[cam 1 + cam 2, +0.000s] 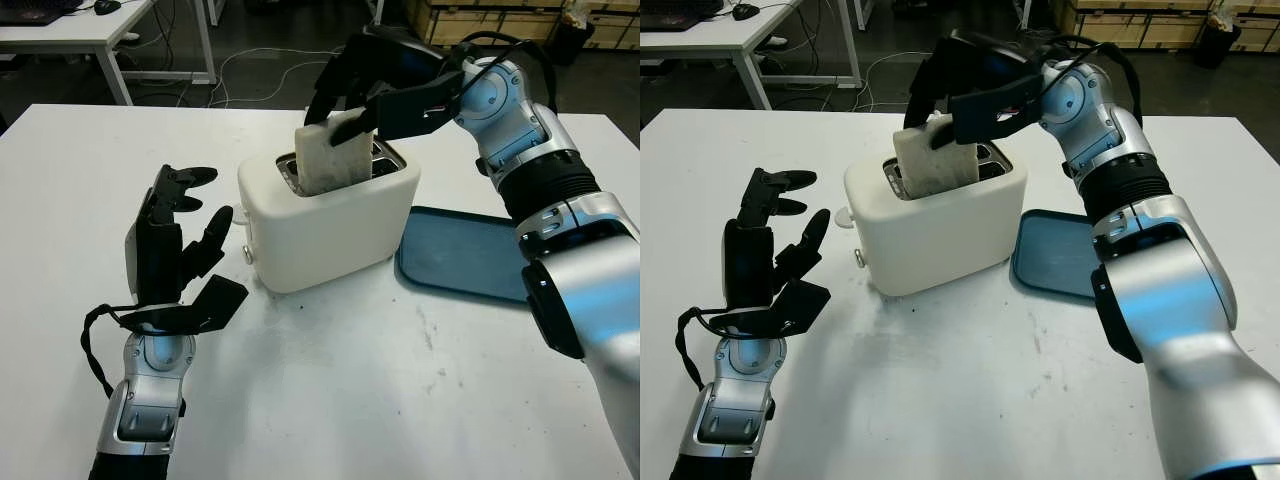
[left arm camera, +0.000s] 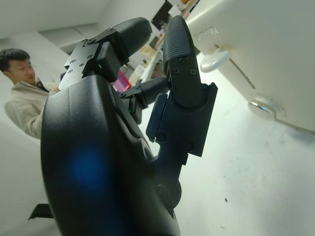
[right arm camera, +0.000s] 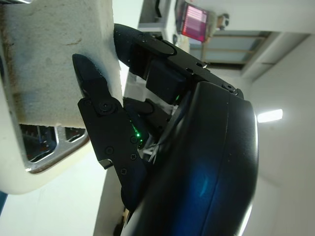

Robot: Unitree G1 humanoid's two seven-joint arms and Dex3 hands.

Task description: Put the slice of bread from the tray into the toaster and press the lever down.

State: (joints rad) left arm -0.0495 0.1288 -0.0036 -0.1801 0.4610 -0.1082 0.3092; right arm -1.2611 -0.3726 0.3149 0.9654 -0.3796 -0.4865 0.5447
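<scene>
Gripping the bread [image 1: 330,155], right robot hand [image 1: 365,95] above toaster [image 1: 330,225].

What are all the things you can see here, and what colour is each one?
Toaster: one, cream-white, middle of the table.
Slice of bread: one, pale with a darker crust, standing partly in the toaster's near slot, top sticking out.
Lever: one, white, on the toaster's end nearest the left hand.
Tray: one, dark blue, beside the toaster on the right arm's side.
Table: one, white, under everything.
Other tables: white, in the background.
Person: one, light jacket, in the left wrist view.
Left hand: black, open, beside the toaster's lever end.
Right hand: black, above the toaster, shut on the bread.
</scene>
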